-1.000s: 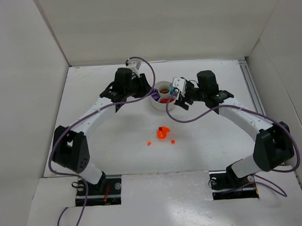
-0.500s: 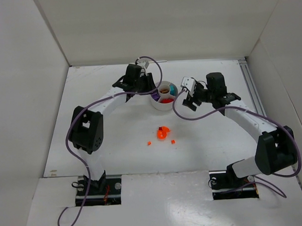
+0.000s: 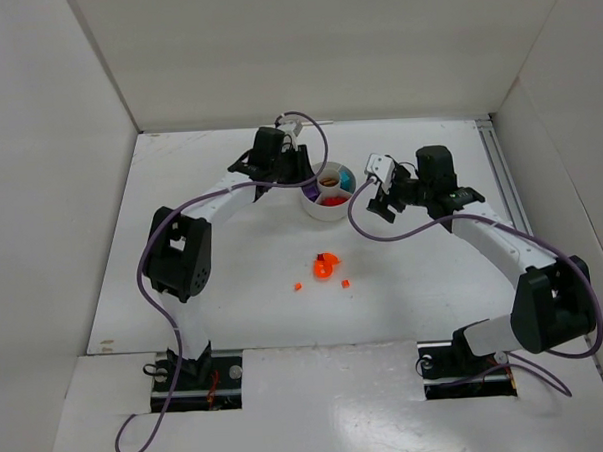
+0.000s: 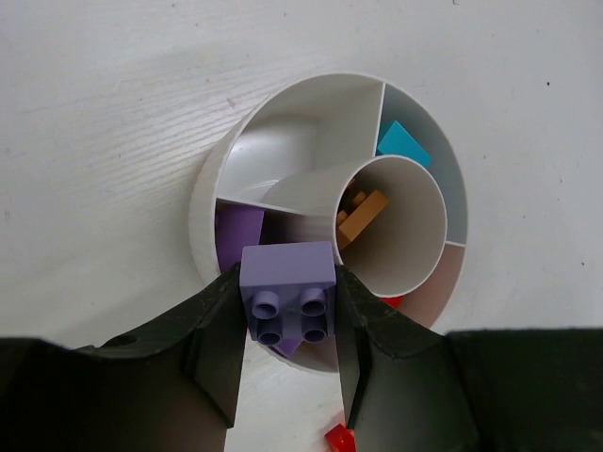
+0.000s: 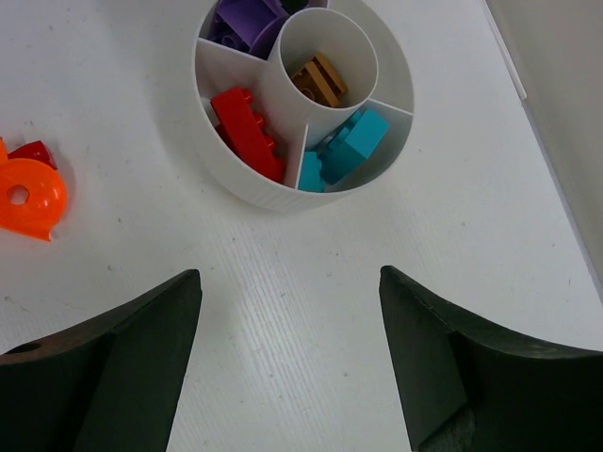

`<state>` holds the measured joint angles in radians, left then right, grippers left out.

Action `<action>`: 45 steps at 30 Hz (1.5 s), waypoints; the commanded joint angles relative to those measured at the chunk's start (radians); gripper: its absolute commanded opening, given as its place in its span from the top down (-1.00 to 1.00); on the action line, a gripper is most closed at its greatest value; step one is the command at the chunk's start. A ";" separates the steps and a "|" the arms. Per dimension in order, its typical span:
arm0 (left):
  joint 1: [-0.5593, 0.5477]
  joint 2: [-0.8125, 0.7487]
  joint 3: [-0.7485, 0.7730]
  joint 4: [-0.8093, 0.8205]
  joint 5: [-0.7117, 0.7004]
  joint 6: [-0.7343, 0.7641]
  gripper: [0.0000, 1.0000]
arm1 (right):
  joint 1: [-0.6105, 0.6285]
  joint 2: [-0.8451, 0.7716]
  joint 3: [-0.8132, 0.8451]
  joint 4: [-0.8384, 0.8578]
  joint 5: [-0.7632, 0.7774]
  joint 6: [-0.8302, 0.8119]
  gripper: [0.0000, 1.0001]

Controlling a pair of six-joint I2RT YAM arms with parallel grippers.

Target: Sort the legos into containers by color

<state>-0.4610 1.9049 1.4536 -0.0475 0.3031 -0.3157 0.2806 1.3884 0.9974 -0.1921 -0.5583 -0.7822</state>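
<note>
Left end effector (image 4: 287, 320), one lilac brick (image 4: 287, 279) gripped

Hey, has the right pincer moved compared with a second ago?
Yes. The right pincer, open, was over the white dish's right rim; it has backed off to the right and now sits beside the dish, clear of it.

White dish (image 5: 254, 193) holding purple legos (image 5: 247, 21), a red brick (image 5: 247, 130) and teal bricks (image 5: 353, 143) in separate wedges, brown piece (image 5: 318, 78) sitting in its central well, orange round piece (image 5: 26, 196) lying in front of the dish, right gripper (image 5: 289, 282) gaping on its right side.
</note>
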 commanded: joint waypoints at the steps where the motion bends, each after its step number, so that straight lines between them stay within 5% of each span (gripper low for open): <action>1: 0.005 -0.021 -0.001 0.067 0.030 0.040 0.63 | -0.009 -0.014 -0.002 0.037 -0.032 -0.005 -0.62; 10: 0.005 -0.003 -0.019 0.101 0.039 0.067 0.22 | -0.009 -0.005 -0.002 0.037 -0.041 -0.014 -0.62; 23: 0.005 -0.032 -0.055 0.149 0.021 0.087 0.13 | -0.009 0.004 -0.002 0.028 -0.061 -0.023 -0.62; 34: 0.005 -0.063 -0.026 0.129 -0.064 0.090 -0.43 | -0.009 -0.005 0.007 0.028 -0.071 -0.032 -0.62; 45: 0.005 -0.122 -0.016 0.115 -0.140 0.109 -0.54 | -0.009 -0.005 0.007 0.028 -0.081 -0.032 -0.62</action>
<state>-0.4625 1.8816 1.4086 0.0593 0.2127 -0.2291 0.2794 1.3903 0.9974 -0.1928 -0.5987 -0.8085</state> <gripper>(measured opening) 0.768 0.808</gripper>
